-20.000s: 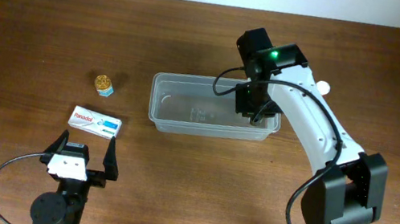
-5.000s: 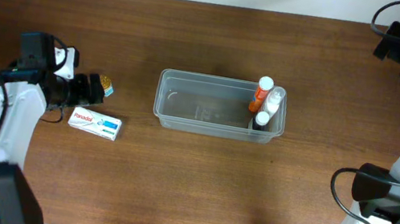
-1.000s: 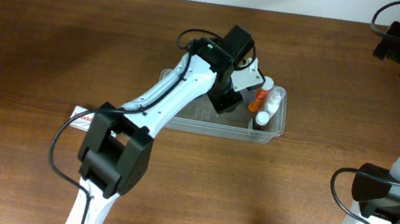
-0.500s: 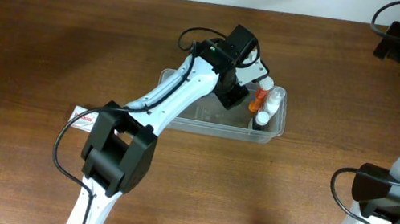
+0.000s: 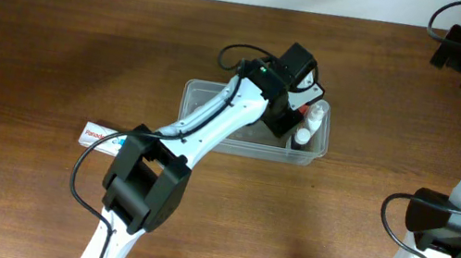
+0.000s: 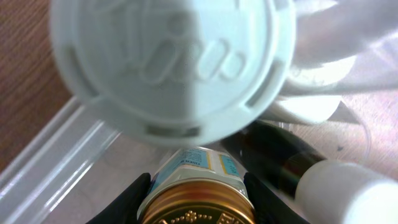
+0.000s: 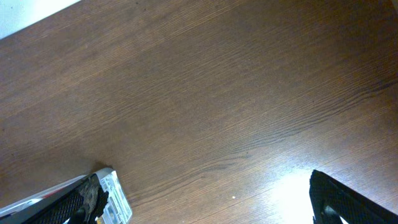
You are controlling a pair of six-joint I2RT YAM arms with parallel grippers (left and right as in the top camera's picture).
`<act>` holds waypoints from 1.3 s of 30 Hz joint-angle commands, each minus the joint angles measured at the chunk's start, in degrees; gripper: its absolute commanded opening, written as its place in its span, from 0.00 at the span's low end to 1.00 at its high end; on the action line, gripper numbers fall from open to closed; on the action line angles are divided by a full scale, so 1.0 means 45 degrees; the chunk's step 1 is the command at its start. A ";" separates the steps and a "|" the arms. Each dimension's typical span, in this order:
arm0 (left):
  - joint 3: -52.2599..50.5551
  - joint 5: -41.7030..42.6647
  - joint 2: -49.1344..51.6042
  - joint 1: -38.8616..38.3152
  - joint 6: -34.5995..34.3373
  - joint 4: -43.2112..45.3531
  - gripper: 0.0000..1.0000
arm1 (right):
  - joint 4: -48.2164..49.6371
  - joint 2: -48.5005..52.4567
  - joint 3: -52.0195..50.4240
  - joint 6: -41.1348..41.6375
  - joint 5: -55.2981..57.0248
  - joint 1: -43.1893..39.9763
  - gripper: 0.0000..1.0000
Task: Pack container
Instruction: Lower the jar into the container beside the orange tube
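brown worktop point(image 5: 57, 44); my left pincer point(image 6: 196, 190) clamped on gold-cap bottle point(image 6: 198, 214) at container point(image 5: 200, 115) rt end. right pincer point(image 7: 208, 199) apart, far corner.

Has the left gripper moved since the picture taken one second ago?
Yes. The left gripper, shut on the gold-lidded jar, has shifted right along the container, closer to the white bottles at its right end.

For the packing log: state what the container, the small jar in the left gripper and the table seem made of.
The container: clear, glossy plastic; the wood shows through its walls. The small jar in the left gripper: lid looks like gold-coloured metal, embossed and shiny; body hidden under a label. The table: brown wood or veneer, visible grain, soft sheen.
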 commanded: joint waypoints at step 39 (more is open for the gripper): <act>0.0253 -0.3089 0.0918 -0.0097 -0.5280 0.0272 0.29 | -0.0078 -0.0131 0.0185 0.0112 0.0112 -0.0039 0.98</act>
